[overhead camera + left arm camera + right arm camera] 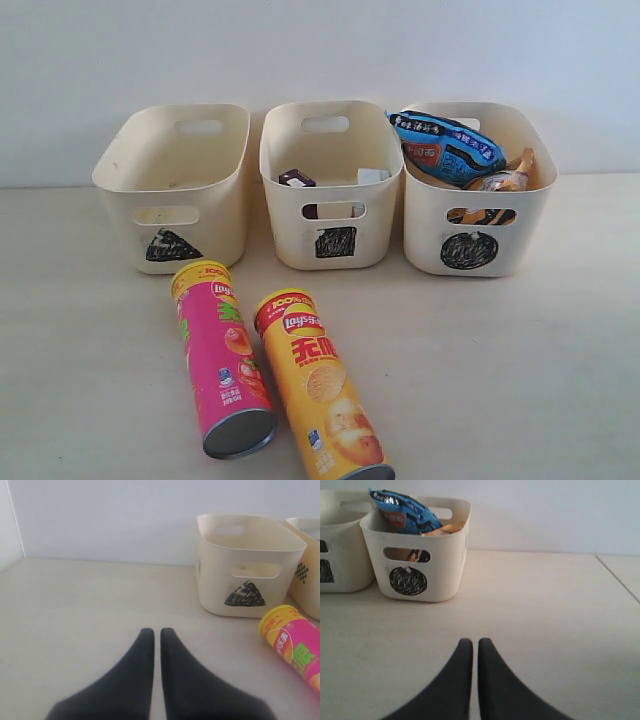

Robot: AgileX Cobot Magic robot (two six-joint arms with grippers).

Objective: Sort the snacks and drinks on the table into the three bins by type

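Two Lay's tubes lie on the table (pixel 90 330) in front of the bins: the pink tube (pixel 221 357) and, to its right, the orange-yellow tube (pixel 320 388). The triangle bin (pixel 175 185) on the left looks empty. Inside the middle square bin (pixel 330 180) sit the dark purple carton (pixel 297 179) and the white carton (pixel 372 176). The circle bin (pixel 478 190) holds the blue bag (pixel 445 147) and the orange bag (pixel 505 178). Neither gripper shows in the exterior view. My left gripper (pixel 155 632) is shut and empty, over bare table left of the pink tube (pixel 295 642). My right gripper (pixel 471 643) is shut and empty, away from the circle bin (pixel 417 555).
A plain pale wall stands behind the bins. A table edge or seam (pixel 617 577) runs at the far right in the right wrist view. Bare table lies to the left of the triangle bin (pixel 247 565) and to the right of the circle bin.
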